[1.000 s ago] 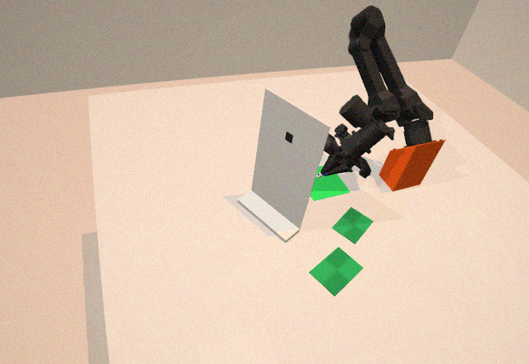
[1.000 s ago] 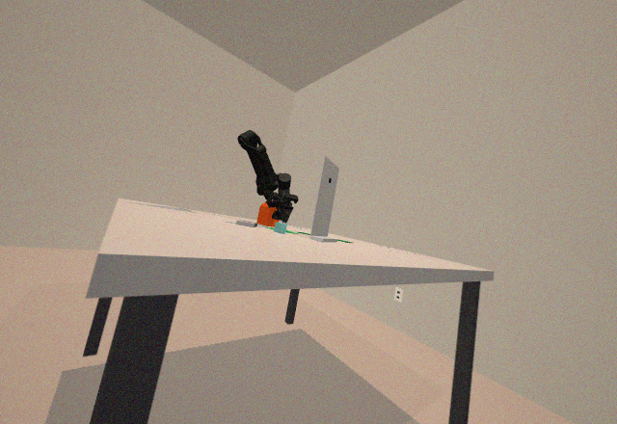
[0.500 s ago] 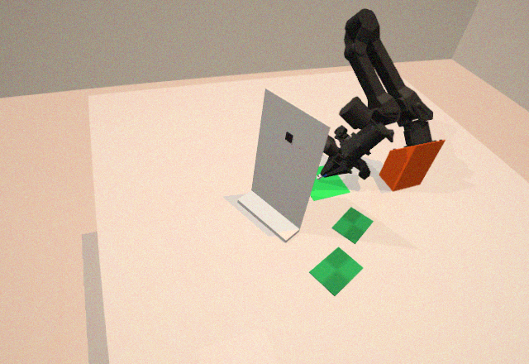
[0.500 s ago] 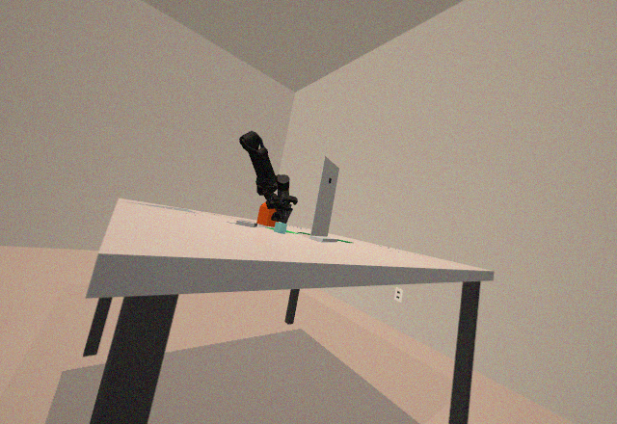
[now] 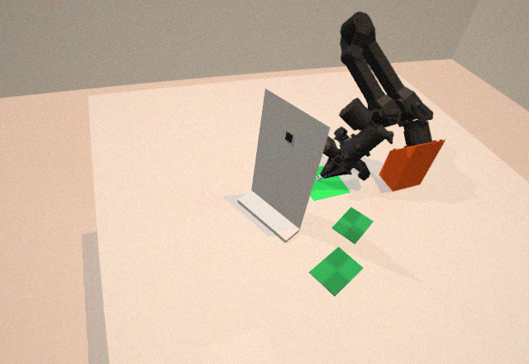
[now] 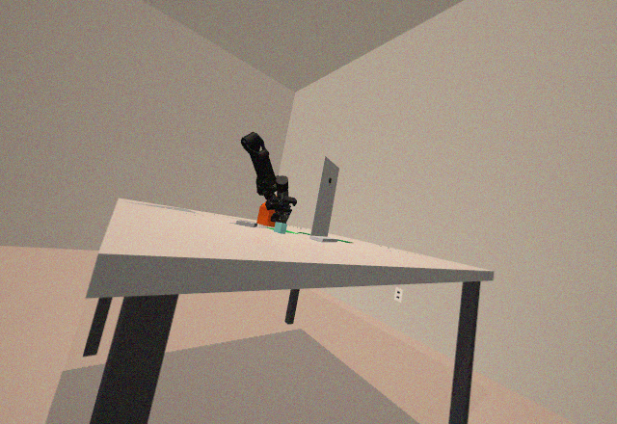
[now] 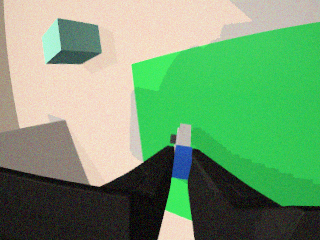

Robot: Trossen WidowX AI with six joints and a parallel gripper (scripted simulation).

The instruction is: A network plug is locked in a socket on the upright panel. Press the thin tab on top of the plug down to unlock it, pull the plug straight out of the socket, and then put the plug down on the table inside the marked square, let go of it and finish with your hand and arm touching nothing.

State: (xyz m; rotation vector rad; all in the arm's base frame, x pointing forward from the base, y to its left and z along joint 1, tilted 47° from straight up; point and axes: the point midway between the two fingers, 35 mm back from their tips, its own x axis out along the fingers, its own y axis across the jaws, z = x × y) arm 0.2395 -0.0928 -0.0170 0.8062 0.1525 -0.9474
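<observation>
the black arm (image 5: 375, 78) bends low over the bench (image 5: 192, 287), its tool (image 5: 325, 174) clenched on the network plug (image 7: 183, 159), a small blue-and-grey piece pinched between the dark fingers. in the wrist view the plug's grey tip juts past the fingertips toward 12 o'clock, over the near edge of the marked green square (image 7: 247, 127); whether it touches the surface cannot be told. in the top view the plug shows only as a tiny speck at the tool's tip, at the 9 o'clock edge of that square (image 5: 331, 189), just beside the right edge of the upright grey panel (image 5: 286, 159). the panel stands on a pale foot (image 5: 267, 217), and the dark socket (image 5: 288, 137) shows as a small black hole in its face. two more green squares lie on the bench toward 6 o'clock of the marked one, the nearer (image 5: 352, 224) and the farther (image 5: 335, 270). an orange block (image 5: 410, 165) sits at 3 o'clock of the tool, at the arm's foot. a teal cube (image 7: 72, 42) appears at 10 o'clock in the wrist view, apart from the square; in the exterior view the same cube (image 6: 280, 227) sits on the bench below the tool.
</observation>
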